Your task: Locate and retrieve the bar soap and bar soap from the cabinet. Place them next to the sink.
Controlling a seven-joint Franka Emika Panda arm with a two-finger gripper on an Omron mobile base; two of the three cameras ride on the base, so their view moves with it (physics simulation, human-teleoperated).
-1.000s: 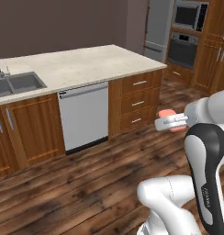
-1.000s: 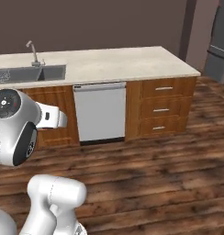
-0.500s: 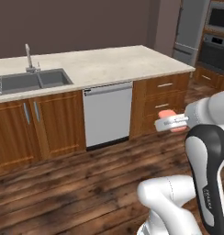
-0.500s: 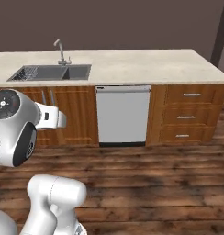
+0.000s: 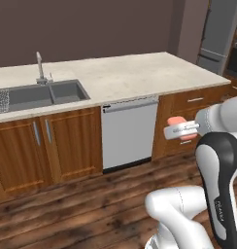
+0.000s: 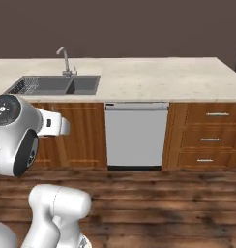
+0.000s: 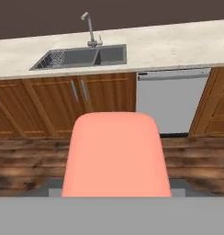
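Observation:
One salmon-pink bar soap (image 7: 116, 156) sits clamped in my gripper (image 5: 173, 129), shut on it and held in the air in front of the counter units, well short of the counter. In the left base view the bar soap (image 5: 176, 120) pokes out above the fingers. The dark grey double-basin sink (image 5: 42, 95) lies in the counter to the left, with its slim silver faucet (image 5: 40, 65) behind it. From the right base the sink (image 6: 57, 85) is at upper left; from the hand the sink (image 7: 84, 57) is far ahead at the top. The cabinet is in view.
A pale stone countertop (image 5: 140, 73) runs right of the sink. Below it stand wooden doors (image 5: 47, 146), a silver dishwasher (image 5: 129, 133) and drawers (image 6: 209, 140). Dark plank floor (image 6: 163, 203) lies between me and the units. A grey fridge (image 5: 220, 34) stands at far right.
The whole scene has slid right in the base views, so the base has moved; the sink now sits further into the picture. The bar soap stays in the shut gripper.

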